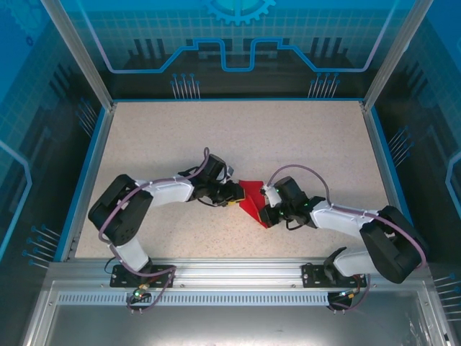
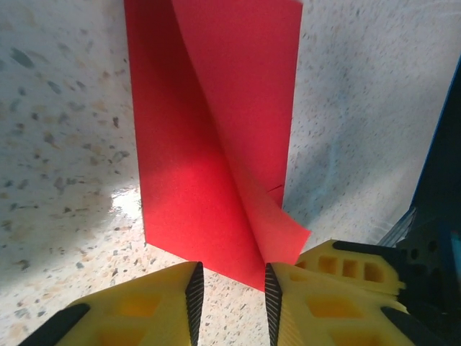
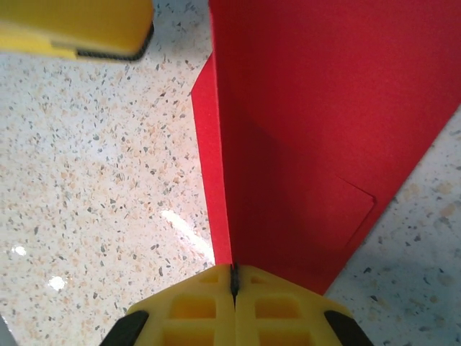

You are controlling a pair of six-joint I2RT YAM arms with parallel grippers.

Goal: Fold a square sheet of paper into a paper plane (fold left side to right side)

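Observation:
The square sheet of paper [image 1: 251, 196] is bright red and lies partly folded on the speckled table between both grippers. It is a creased sheet with one flap raised, not a paper plane. In the left wrist view the sheet [image 2: 209, 144] has a flap curling up along a diagonal. Its near corner pokes between the parted yellow fingers of my left gripper [image 2: 232, 299], brushing the right finger. My right gripper [image 3: 233, 277] is shut on the edge of the sheet [image 3: 310, 144], which stands up from the table there. From above, the left gripper [image 1: 234, 200] and right gripper [image 1: 268, 213] flank the paper.
The speckled table [image 1: 288, 137] stretches bare behind the paper, bounded by blue-rimmed dark walls [image 1: 94, 144]. A metal rail [image 1: 230, 270] carries both arm bases at the near edge. A yellow finger of the left gripper [image 3: 79, 29] is at the right wrist view's top left.

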